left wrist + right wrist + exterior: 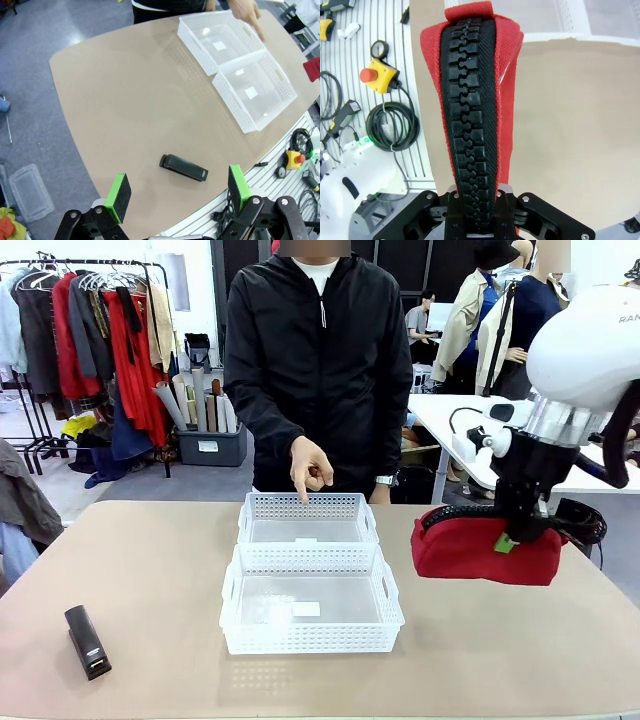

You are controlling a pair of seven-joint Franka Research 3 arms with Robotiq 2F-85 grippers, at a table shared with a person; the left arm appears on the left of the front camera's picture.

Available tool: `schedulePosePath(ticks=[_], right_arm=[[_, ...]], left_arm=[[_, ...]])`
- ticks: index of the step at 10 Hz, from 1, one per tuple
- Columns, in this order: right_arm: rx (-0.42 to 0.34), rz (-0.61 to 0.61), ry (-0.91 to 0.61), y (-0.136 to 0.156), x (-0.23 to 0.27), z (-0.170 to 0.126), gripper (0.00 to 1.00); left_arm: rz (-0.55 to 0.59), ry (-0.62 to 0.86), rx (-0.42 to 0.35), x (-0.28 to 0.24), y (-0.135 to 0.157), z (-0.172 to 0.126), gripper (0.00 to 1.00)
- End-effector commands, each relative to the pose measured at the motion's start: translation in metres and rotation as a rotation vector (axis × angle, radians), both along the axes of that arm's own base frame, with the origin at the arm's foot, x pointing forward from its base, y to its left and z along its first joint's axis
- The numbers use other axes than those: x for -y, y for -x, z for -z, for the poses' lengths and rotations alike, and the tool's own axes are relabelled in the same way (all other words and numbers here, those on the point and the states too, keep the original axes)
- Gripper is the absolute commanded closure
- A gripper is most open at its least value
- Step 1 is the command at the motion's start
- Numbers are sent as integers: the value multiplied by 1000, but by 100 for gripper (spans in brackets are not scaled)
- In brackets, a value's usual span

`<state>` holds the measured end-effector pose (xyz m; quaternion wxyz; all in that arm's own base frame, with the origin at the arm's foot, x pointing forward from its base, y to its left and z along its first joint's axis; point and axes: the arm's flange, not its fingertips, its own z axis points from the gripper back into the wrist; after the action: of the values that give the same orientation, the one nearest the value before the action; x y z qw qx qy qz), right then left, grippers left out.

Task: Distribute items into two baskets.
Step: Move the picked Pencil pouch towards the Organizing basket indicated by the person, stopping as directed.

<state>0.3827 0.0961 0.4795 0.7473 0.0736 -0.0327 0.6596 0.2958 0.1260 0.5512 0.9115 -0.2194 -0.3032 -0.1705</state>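
Note:
My right gripper (pixel 520 530) is shut on the red pouch (pixel 485 547) and holds it above the table, right of the baskets. In the right wrist view the pouch (pixel 472 100) runs up from the shut jaws, black zipper facing the camera. Two white baskets stand end to end at the table's middle: the near one (pixel 312 635) and the far one (pixel 308 507), both empty apart from a small label. The person's hand (pixel 310 468) points a finger down at the far basket. The black stapler (pixel 87 641) lies at the near left. My left gripper (pixel 180 192) hangs open high up, short of the stapler (pixel 183 168).
The tan table (pixel 150 570) has rounded corners. Beside its near edge, cables and a yellow box with a red button (pixel 379 78) lie on a ribbed white surface. A second white table (pixel 450 415) stands behind at the right, a clothes rack (pixel 90 330) at the back left.

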Motion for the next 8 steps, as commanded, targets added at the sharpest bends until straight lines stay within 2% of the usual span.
schedulePosePath(ticks=[1, 8], right_arm=[[22, 26, -3, 5, -16, 6, 100], [35, 18, 21, 13, -62, 16, 100]], left_arm=[[11, 10, 10, 1, 0, 1, 0], [11, 10, 10, 1, 0, 1, 0]])
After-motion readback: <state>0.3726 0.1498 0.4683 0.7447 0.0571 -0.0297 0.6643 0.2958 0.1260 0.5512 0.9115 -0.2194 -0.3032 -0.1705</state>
